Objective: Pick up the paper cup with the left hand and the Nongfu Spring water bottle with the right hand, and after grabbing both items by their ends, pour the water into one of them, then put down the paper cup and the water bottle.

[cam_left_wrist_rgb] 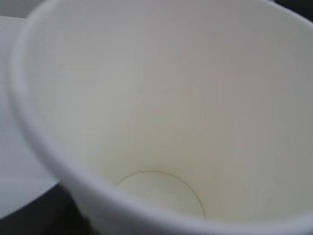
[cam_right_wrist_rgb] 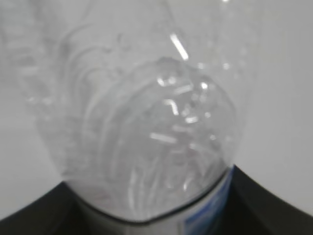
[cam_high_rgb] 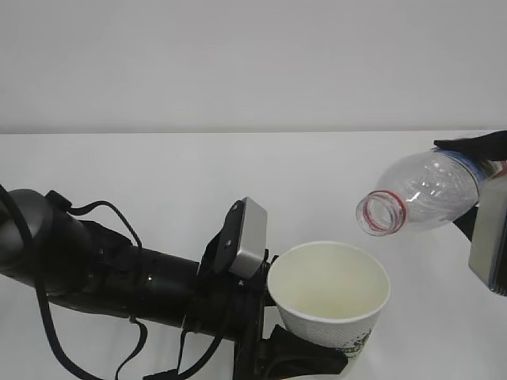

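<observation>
Open gap betw. paper cup (cam_high_rgb: 331, 297) rim and tilted Nongfu Spring water bottle (cam_high_rgb: 424, 192) mouth, which sits above and to the right of the cup, not touching. White table (cam_high_rgb: 158, 170) behind both is bare, free passage across the back. Front-left blocked: left arm (cam_high_rgb: 111, 273) w/ cable loops and grey box module (cam_high_rgb: 247, 237) just beside cup. Right edge taken by right gripper's (cam_high_rgb: 479, 186) grey module.

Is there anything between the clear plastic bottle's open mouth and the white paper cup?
No. In the exterior view only bare white table shows between the clear plastic bottle and the white paper cup.
</observation>
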You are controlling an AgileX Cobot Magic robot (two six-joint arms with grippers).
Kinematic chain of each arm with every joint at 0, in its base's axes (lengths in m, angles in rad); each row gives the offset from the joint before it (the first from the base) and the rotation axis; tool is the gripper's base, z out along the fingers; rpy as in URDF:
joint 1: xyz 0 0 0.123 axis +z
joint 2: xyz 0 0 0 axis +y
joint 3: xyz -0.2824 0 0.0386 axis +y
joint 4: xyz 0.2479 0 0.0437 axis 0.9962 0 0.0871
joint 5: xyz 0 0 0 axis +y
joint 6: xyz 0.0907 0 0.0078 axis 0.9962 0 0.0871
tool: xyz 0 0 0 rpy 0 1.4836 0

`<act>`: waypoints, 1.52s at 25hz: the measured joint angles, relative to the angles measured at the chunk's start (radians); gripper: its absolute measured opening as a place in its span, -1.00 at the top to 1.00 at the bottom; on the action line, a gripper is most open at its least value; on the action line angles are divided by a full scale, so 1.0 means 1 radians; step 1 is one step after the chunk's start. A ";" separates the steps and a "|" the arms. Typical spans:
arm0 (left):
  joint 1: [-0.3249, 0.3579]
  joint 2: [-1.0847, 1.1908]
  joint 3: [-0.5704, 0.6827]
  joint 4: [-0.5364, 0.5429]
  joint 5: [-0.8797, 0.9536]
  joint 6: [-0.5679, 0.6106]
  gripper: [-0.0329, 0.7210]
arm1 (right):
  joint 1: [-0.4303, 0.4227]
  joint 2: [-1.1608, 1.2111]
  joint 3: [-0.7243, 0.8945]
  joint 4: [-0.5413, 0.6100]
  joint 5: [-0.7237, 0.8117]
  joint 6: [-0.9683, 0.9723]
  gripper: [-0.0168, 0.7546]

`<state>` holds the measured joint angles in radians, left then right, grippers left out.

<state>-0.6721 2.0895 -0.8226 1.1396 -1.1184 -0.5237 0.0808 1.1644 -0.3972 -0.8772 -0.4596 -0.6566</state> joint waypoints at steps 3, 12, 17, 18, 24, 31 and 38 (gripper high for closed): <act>0.000 0.000 0.000 0.000 0.000 0.000 -0.47 | 0.000 0.002 0.000 0.010 -0.020 -0.021 -0.24; 0.000 0.000 0.000 0.000 0.000 0.000 -0.46 | 0.000 0.002 0.000 0.068 -0.029 -0.099 -0.24; 0.000 0.000 0.000 0.000 0.000 0.000 -0.46 | 0.000 0.002 0.000 0.091 -0.034 -0.121 -0.24; 0.000 0.000 0.000 0.000 0.000 0.000 -0.46 | 0.000 0.002 0.000 0.093 -0.034 -0.129 -0.24; 0.000 0.000 0.000 0.000 -0.020 0.000 -0.46 | 0.000 0.003 0.000 0.097 -0.036 -0.154 -0.24; 0.000 0.000 0.000 0.013 -0.022 -0.011 -0.46 | 0.000 0.003 0.000 0.099 -0.036 -0.181 -0.24; 0.000 0.000 0.000 0.026 -0.022 -0.030 -0.46 | 0.000 0.003 0.000 0.130 -0.043 -0.230 -0.24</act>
<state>-0.6721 2.0895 -0.8226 1.1654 -1.1407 -0.5536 0.0808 1.1669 -0.3972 -0.7475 -0.5022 -0.8868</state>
